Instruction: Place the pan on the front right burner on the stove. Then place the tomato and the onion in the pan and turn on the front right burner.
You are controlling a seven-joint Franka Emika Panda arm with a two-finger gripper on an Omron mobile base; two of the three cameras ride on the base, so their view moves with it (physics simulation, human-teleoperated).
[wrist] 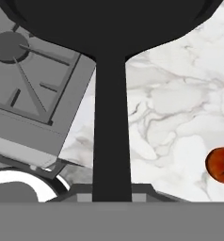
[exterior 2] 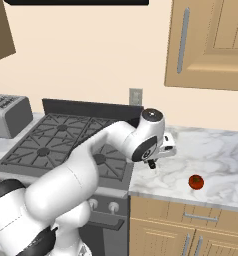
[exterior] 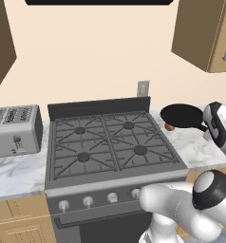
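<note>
Marble counter [exterior 2: 226,150], tomato [exterior 2: 195,182], toaster [exterior: 15,129]

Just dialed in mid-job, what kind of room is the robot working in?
A home kitchen, by the look of it: a four-burner gas stove, a toaster on a marble counter, and wooden cabinets overhead.

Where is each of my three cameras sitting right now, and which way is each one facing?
Left base view: behind the arm on its left, facing forward and down at the stove and toaster; white arm links lower right, pan held over the counter.
Right base view: behind-right, facing the stove's right side and marble counter; the arm crosses from lower left.
Hand view: on the hand, looking along the pan's handle, gripped at the bottom edge.
Shared: right base and hand views both show the tomato on the counter.
</note>
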